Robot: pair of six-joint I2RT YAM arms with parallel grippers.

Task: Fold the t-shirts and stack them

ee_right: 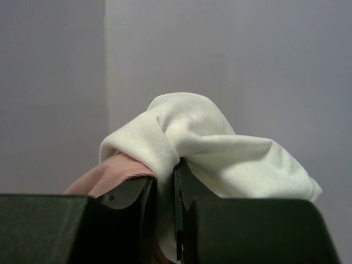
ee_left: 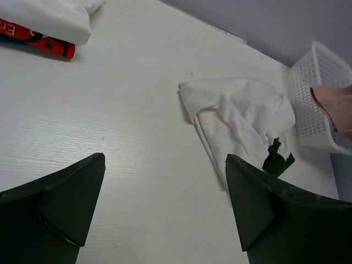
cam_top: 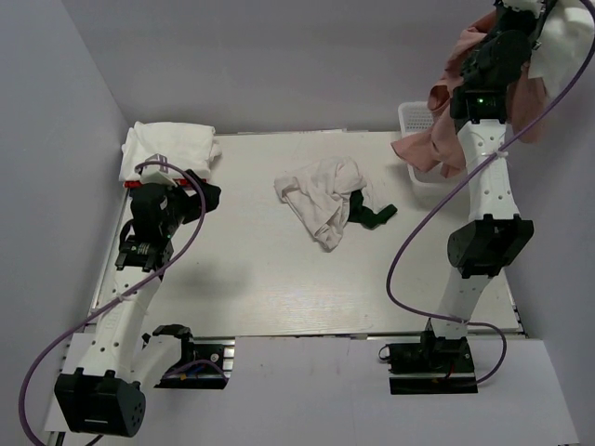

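Observation:
My right gripper [cam_top: 521, 19] is raised high at the back right, shut on an off-white t-shirt [ee_right: 220, 148] with a dusty pink t-shirt [cam_top: 437, 139] hanging with it down over the basket. The pink cloth also shows beside the jaws in the right wrist view [ee_right: 110, 173]. A crumpled white t-shirt [cam_top: 321, 195] lies mid-table, with a dark green t-shirt [cam_top: 367, 214] poking out from under its right side. A folded white t-shirt [cam_top: 167, 149] lies on a red one [ee_left: 38, 38] at the back left. My left gripper [ee_left: 165, 203] is open and empty just in front of that stack.
A white plastic lattice basket [cam_top: 414, 116] stands at the back right under the hanging pink cloth; it also shows in the left wrist view [ee_left: 319, 88]. Grey walls close in the table on the left, back and right.

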